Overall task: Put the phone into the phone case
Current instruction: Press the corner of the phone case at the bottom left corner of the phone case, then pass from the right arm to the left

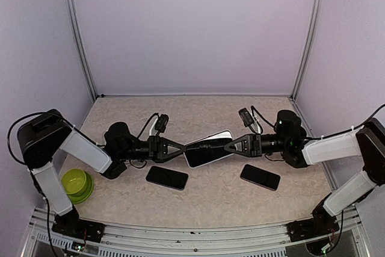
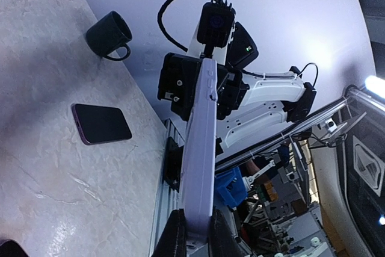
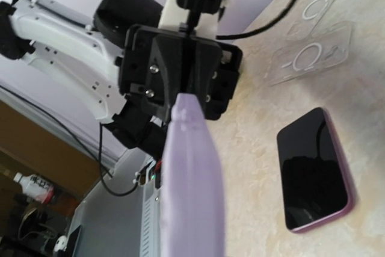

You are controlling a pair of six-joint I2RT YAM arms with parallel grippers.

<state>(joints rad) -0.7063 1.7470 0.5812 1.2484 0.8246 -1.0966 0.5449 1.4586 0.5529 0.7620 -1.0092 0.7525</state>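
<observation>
A lavender phone case (image 1: 207,148) hangs above the table's middle, held at both ends. Its upper face looks dark; I cannot tell whether a phone lies in it. My left gripper (image 1: 183,148) is shut on its left end; in the left wrist view the fingers (image 2: 174,236) clamp the case's edge (image 2: 198,161). My right gripper (image 1: 232,144) is shut on the right end; in the right wrist view the case (image 3: 189,185) hides its fingers. Two dark phones lie on the table, one at the front left (image 1: 166,177) and one at the front right (image 1: 260,177).
A green bowl (image 1: 77,185) sits by the left arm's base. A dark mug (image 2: 110,35) stands near the right phone (image 2: 101,123). Two clear cases (image 3: 313,46) lie beyond the purple-edged left phone (image 3: 313,170). Walls enclose the table on three sides.
</observation>
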